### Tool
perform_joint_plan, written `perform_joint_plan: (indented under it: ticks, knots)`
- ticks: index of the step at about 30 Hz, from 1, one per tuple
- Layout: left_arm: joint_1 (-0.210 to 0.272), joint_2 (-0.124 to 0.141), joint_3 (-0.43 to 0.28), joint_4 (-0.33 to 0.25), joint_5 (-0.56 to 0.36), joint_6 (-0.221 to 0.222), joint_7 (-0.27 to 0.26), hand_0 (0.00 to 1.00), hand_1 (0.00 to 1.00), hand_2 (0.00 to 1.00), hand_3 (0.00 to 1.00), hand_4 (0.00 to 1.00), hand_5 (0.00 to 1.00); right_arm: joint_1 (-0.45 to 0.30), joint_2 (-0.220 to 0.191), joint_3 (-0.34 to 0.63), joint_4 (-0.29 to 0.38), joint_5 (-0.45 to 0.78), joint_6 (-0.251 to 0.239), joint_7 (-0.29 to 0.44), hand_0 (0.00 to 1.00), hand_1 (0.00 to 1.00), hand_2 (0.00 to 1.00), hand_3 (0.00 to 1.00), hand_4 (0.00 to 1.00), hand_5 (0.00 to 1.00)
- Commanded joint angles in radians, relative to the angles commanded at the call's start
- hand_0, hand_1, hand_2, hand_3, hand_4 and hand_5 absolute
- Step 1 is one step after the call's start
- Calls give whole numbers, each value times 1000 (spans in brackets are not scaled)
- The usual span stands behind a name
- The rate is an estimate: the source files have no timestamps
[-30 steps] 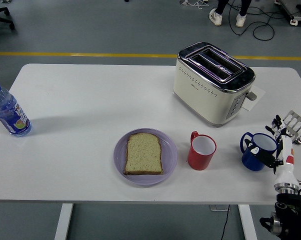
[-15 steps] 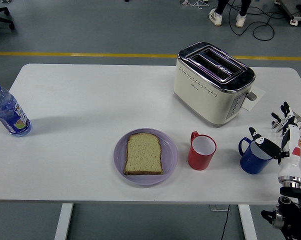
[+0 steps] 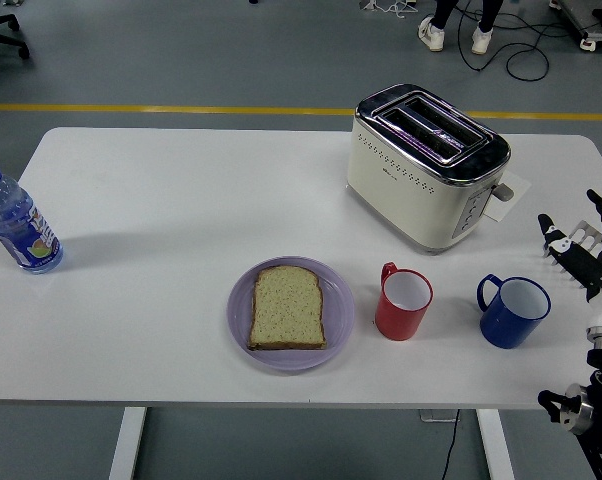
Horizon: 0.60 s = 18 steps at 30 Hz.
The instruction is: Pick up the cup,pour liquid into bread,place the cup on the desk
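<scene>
One white table (image 3: pixel 181 200), grey floor (image 3: pixel 181 50)

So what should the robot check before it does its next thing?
1. Blue cup standing upright on the table: ok.
2. Right hand off the blue cup, fingers spread: ok.
3. Bread slice lying flat on the purple plate: ok.
4. Red cup upright, apart from the plate: ok.
5. Liquid on the bread: cannot tell.
6. Left hand: not in view, cannot tell.
</scene>
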Motion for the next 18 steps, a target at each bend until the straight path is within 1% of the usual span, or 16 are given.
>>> perform_joint_plan:
  ticks: [1, 2, 5, 7, 8, 9, 12, 13, 14, 18]
  knots:
    - [0, 0, 1, 0, 0, 0, 0, 634, 645, 653, 506, 241, 852, -2, -1, 9, 14, 10, 14, -10, 847, 730, 857, 871, 768, 57]
    - [0, 0, 1, 0, 0, 0, 0, 635, 644, 653, 506, 241, 852, -3, -3, 14, 20, 16, 20, -15, 778, 678, 756, 740, 695, 102]
    - [3, 1, -1, 0, 1, 0, 0, 635, 644, 653, 506, 241, 852, -15, -12, 54, 75, 78, 75, -57, 778, 678, 756, 740, 695, 102]
    - [4, 1, 2, 1, -2, 0, 0, 635, 644, 653, 506, 241, 852, -20, -17, 70, 102, 128, 92, -67, 778, 678, 756, 740, 695, 102]
    - [5, 1, 2, 0, 0, 0, 0, 634, 644, 653, 506, 241, 853, -25, -18, 88, 119, 156, 112, -84, 730, 630, 691, 644, 652, 127]
    - [5, 1, 2, 0, 0, 0, 0, 634, 644, 653, 506, 241, 853, -26, -18, 96, 126, 174, 121, -90, 730, 630, 691, 644, 652, 127]
    - [7, 1, 6, 1, -1, 0, 0, 634, 644, 653, 506, 241, 853, -36, -21, 137, 159, 227, 168, -140, 730, 630, 691, 644, 652, 127]
    - [8, 1, 7, 1, -1, 0, 0, 634, 644, 653, 506, 241, 853, -38, -22, 146, 165, 239, 176, -150, 730, 630, 691, 644, 652, 127]
    - [8, 1, 8, 1, -1, 0, 0, 635, 644, 653, 505, 241, 854, -41, -23, 157, 174, 257, 184, -161, 732, 629, 689, 628, 642, 149]
    - [10, 0, 12, 1, -3, 0, 0, 635, 644, 653, 505, 241, 854, -49, -27, 192, 191, 340, 217, -186, 732, 629, 689, 628, 642, 149]
